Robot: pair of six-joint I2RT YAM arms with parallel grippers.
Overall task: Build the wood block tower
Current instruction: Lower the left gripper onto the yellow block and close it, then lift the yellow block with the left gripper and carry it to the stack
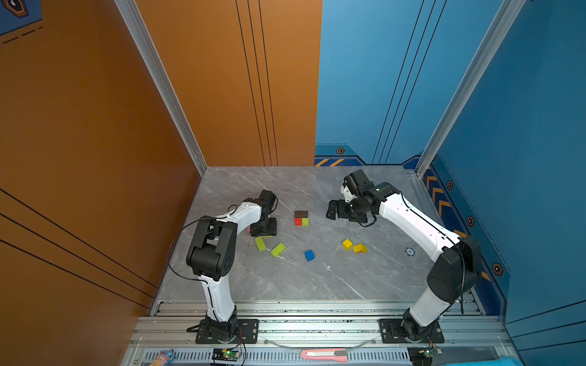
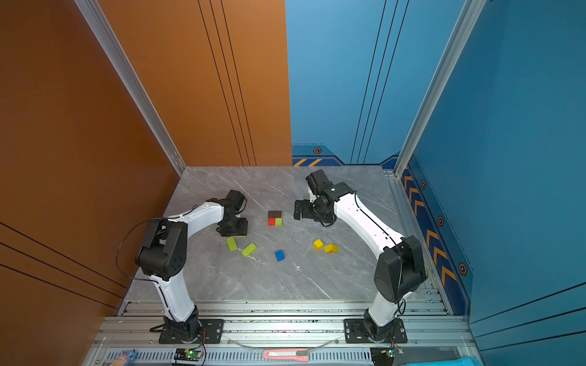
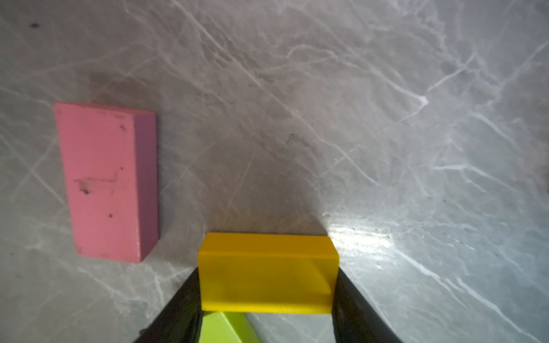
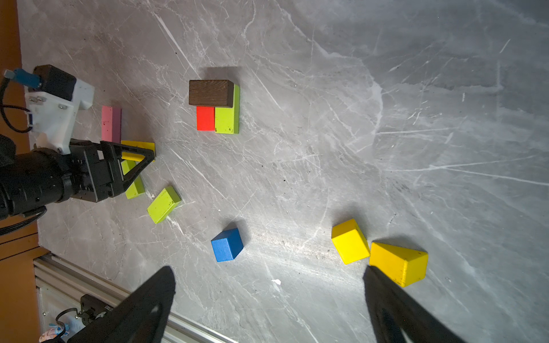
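My left gripper (image 3: 267,271) is shut on a yellow bar (image 3: 267,273), low over the table; both fingers press its ends. In both top views it points down at the left (image 1: 263,233). A pink bar (image 3: 108,181) lies flat beside it, and a lime bar (image 3: 222,328) lies under the wrist. The tower (image 1: 301,218) is a brown block on a red and a lime block. My right gripper (image 4: 269,271) hangs open and empty above the table, right of the tower (image 1: 331,210). Loose blocks: a second lime bar (image 1: 278,249), blue cube (image 1: 309,255), yellow cube (image 1: 347,244), yellow prism (image 1: 360,248).
A small blue disc (image 1: 410,252) lies near the right arm's elbow. Orange and blue walls close in the marble table (image 1: 285,285) on three sides. A pink box cutter (image 1: 323,355) rests on the front rail, off the work surface.
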